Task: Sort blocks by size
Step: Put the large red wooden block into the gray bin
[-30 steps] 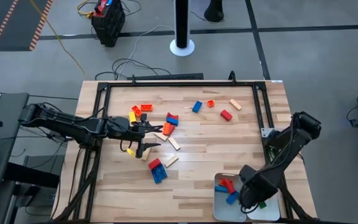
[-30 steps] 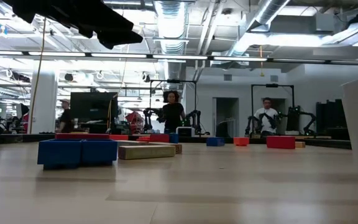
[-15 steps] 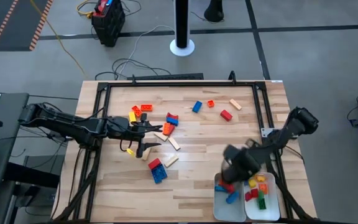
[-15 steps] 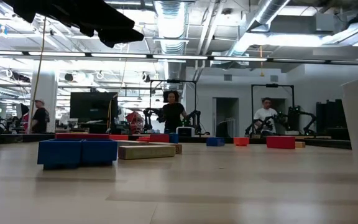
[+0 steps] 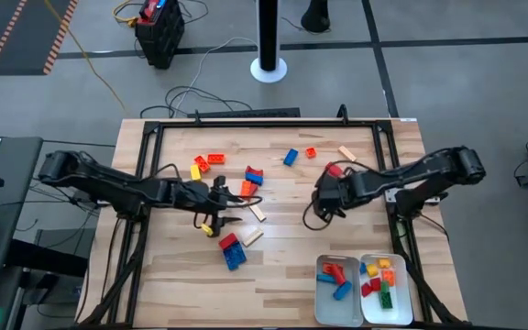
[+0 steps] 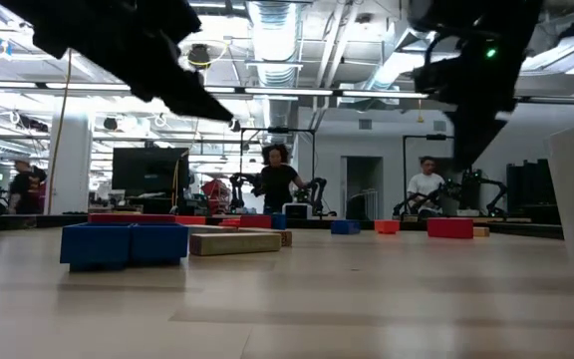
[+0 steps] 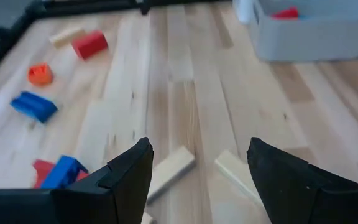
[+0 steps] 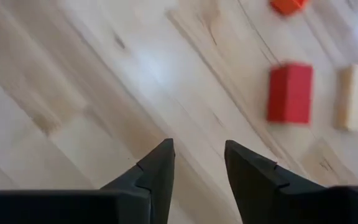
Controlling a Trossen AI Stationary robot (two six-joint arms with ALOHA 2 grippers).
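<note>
Several blocks lie flat on the wooden table [image 5: 282,243]. My left gripper [image 5: 228,208] stands open left of centre and points toward the table's right. Two tan blocks [image 7: 169,172] [image 7: 236,175] lie just ahead of its fingertips [image 7: 194,167], untouched. A blue and red pair [image 5: 231,250] lies on its near side. My right gripper [image 5: 323,200] hangs open over bare wood right of centre, tilted downward, with nothing between its fingers [image 8: 197,158]. A red block [image 8: 289,92] and a tan block [image 8: 352,97] lie beyond it.
Two white trays [image 5: 322,298] [image 5: 401,298] stand at the near right corner with several blocks in them. More blocks lie toward the far edge: a blue one [image 5: 290,158], an orange one [image 5: 311,152], and an orange and yellow group [image 5: 206,164]. A black frame [image 5: 264,125] borders the table.
My right gripper has swung from above the trays at the near right toward the table's middle and far side. It now hangs near the red block, and both trays are uncovered. My left gripper has sunk a little and moved slightly toward the table's right.
</note>
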